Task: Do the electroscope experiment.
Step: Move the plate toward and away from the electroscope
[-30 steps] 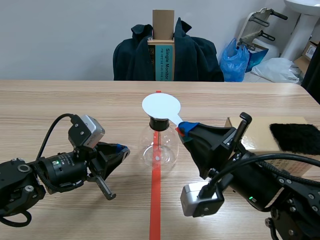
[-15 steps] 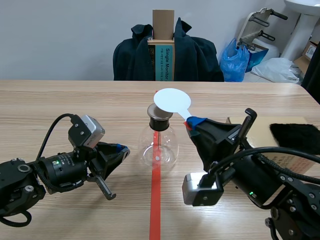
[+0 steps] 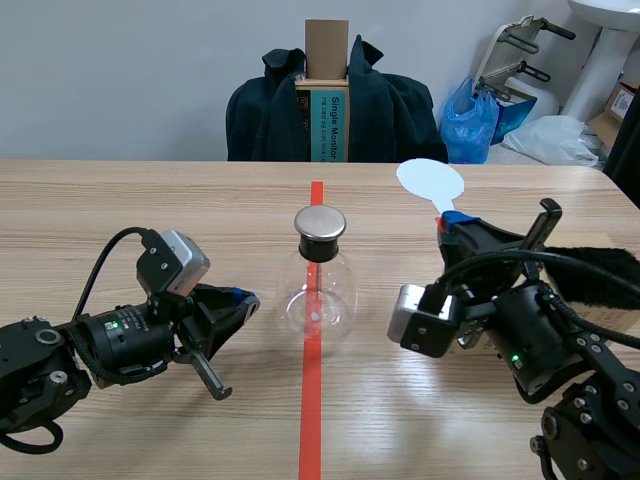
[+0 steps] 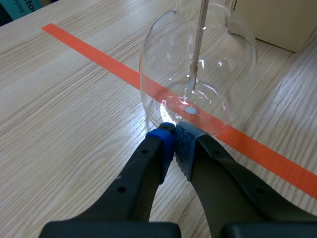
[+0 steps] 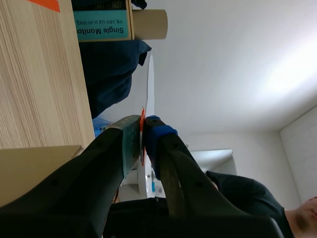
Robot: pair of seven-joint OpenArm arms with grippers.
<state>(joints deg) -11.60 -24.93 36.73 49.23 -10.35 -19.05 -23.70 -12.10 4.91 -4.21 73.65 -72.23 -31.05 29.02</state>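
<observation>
– Glass flask [image 3: 318, 290] of the electroscope, where does it stand?
– It stands upright on the table [image 3: 150, 200], in the middle of the scene view, on the orange-red tape line [image 3: 311, 400]. A round metal cap [image 3: 320, 224] closes its neck, and a thin rod [image 4: 198, 44] hangs down inside the glass.
– And the left arm [image 3: 110, 335]?
– It lies low at the lower left of the frame. Its jaws are pressed together with nothing between them. In the left wrist view their tips are just beside the foot of the flask, and I cannot tell if they touch the glass.
– What does the right arm [image 3: 520, 340] hold?
– Its jaws are pinching the short handle of a white disc [image 3: 430, 181]. The disc is up in the air, to the upper right of the middle, well apart from the metal cap. In the right wrist view only its thin edge shows, ahead of the jaws.
– What else is there?
– A cardboard box [image 4: 277, 22] is beyond the flask from the left jaws, and a black fur cloth [image 3: 600, 270] lies on it at the right edge of the scene. At the top, behind the table, are a chair with a dark jacket [image 3: 390, 110] and a blue bag [image 3: 470, 120].
</observation>
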